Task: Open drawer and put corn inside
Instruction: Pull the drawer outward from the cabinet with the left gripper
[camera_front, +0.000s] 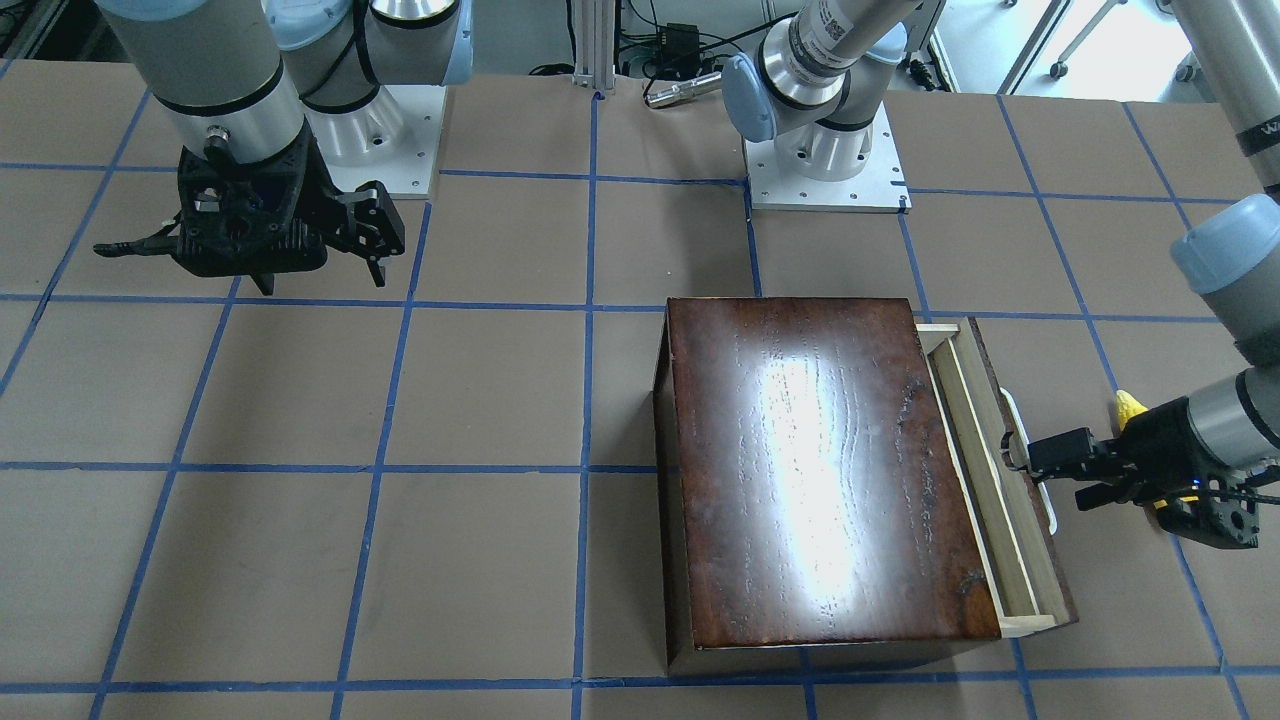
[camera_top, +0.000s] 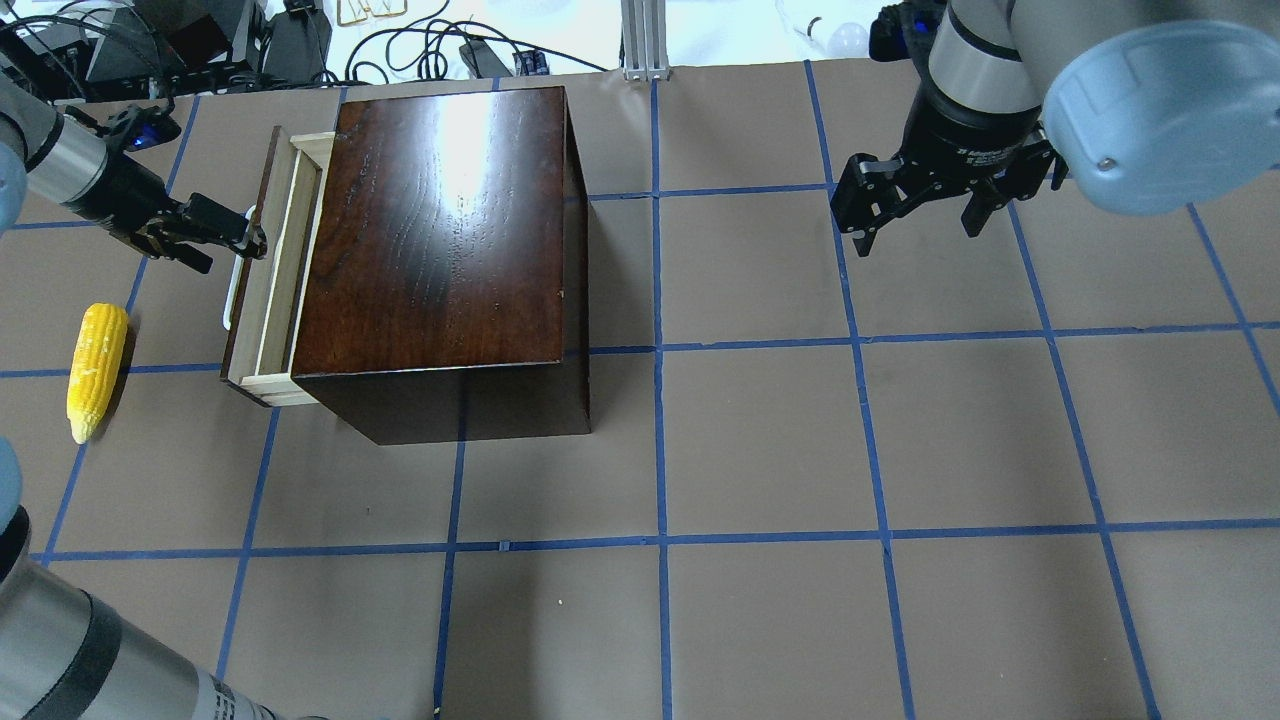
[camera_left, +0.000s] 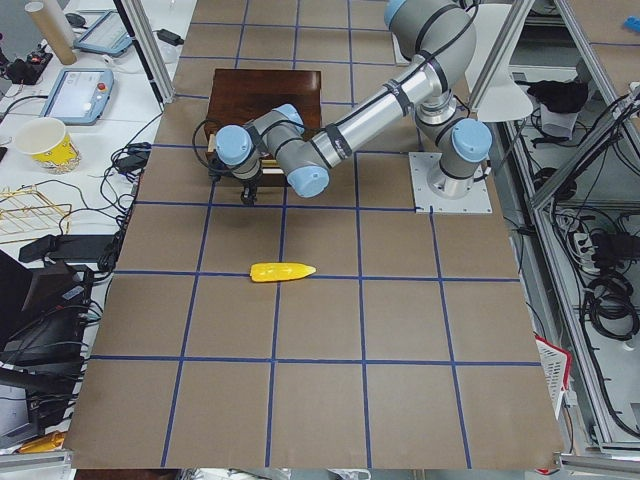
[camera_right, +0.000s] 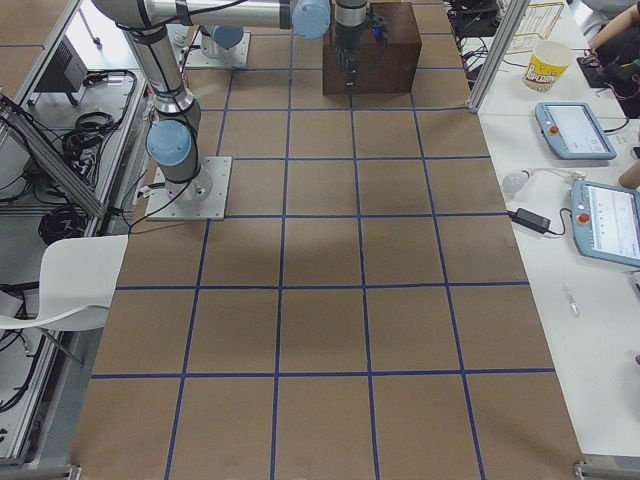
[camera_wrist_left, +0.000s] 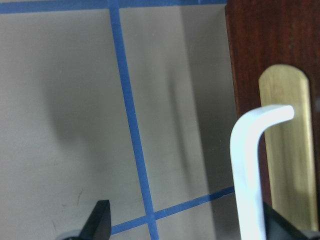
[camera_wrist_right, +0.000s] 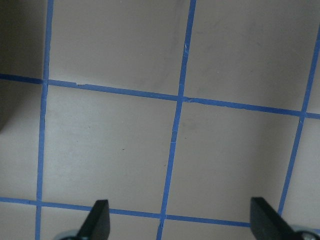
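The dark reddish-brown box (camera_top: 440, 220) stands on the table with its drawer (camera_top: 275, 270) pulled out a little, so a strip of the pale wood tray (camera_front: 985, 480) shows. My left gripper (camera_top: 234, 254) is open at the drawer's white handle (camera_wrist_left: 247, 165), which lies between the fingers close to one of them. The yellow corn (camera_top: 97, 370) lies on the table beside the drawer front, apart from it. In the front-facing view the corn (camera_front: 1130, 405) is mostly hidden behind the left gripper (camera_front: 1055, 475). My right gripper (camera_top: 917, 235) is open and empty above the table, far from the box.
The table (camera_top: 760, 440) is brown with blue tape grid lines. The arm bases (camera_front: 825, 160) are bolted down at the robot's edge. Cables and devices lie beyond the far edge (camera_top: 440, 50) near the box.
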